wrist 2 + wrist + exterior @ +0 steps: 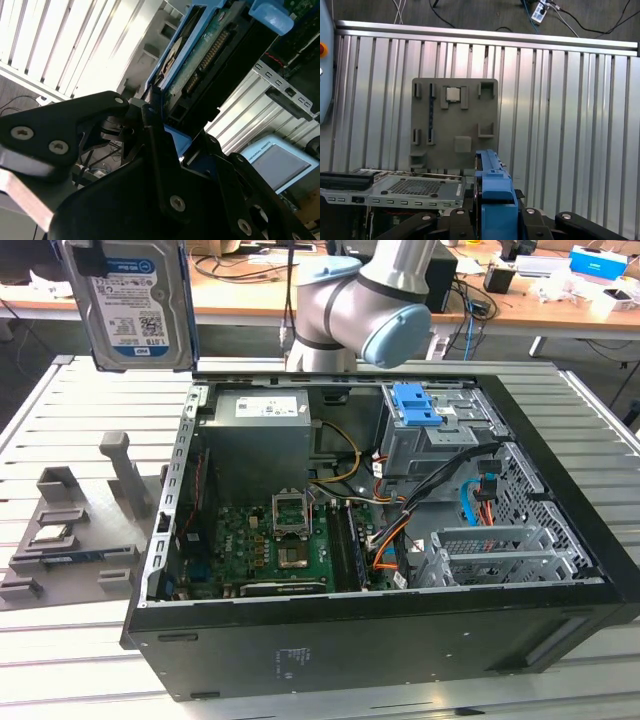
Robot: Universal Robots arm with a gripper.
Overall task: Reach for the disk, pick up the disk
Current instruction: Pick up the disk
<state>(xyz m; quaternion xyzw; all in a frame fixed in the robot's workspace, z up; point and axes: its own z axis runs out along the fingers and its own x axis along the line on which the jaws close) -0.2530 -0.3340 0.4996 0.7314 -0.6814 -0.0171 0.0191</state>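
1. Disk sits in the upper left of the exterior view, upright with its label showing, beside the open computer case.
2. In the second wrist view the gripper has its fingers clamped narrow on the disk's edge.

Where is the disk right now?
In the exterior view the disk hangs at that view's upper left, raised above the grey fixture tray, left of the open computer case; the gripper's jaws clamp it.
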